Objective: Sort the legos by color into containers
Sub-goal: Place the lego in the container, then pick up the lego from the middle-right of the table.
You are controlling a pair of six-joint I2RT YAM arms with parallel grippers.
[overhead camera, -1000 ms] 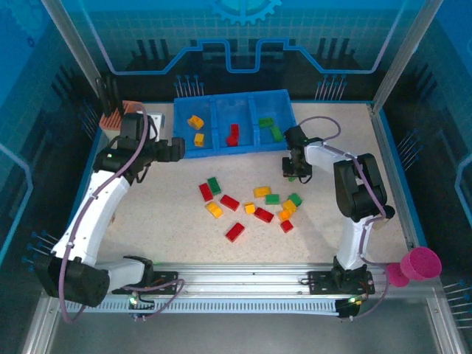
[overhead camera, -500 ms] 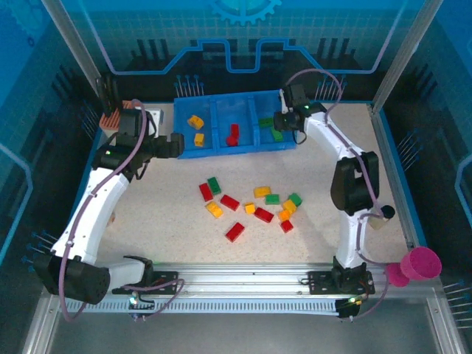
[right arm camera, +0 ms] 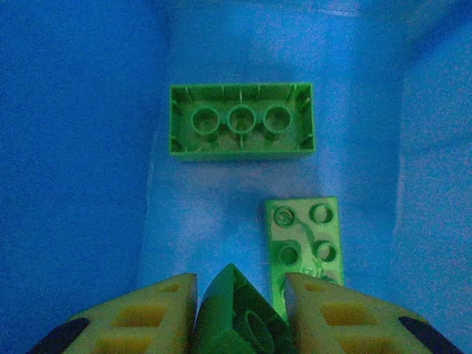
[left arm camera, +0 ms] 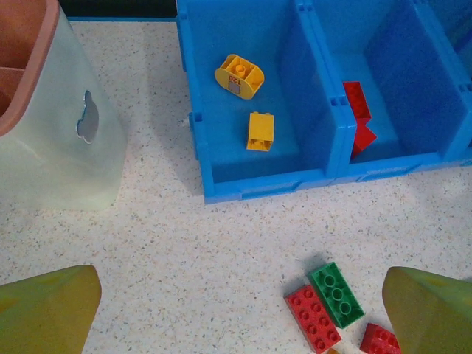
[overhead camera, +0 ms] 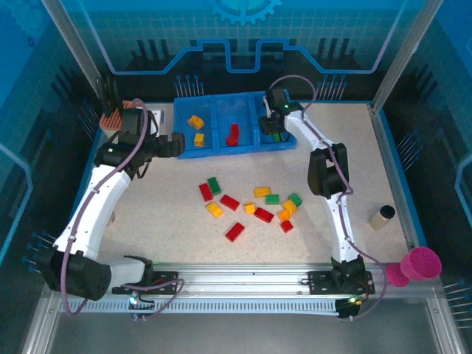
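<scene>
While yellow legos (left arm camera: 259, 131) occupy the left compartment (left arm camera: 221, 158), red legos (left arm camera: 356, 103) occupy the middle.

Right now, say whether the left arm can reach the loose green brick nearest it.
Probably yes: the left gripper is open above bare table, and the green brick lies close by, uncovered, though a red brick sits against its side.

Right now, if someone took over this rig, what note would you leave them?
Right tool: shut on a green brick, over the tray's right bin.
Left tool: open, empty, near the left bin.
Done: two yellow in the left bin, reds in the middle, two greens in the right.
Left: drop the held green, then sort about a dozen loose bricks on the table.
</scene>
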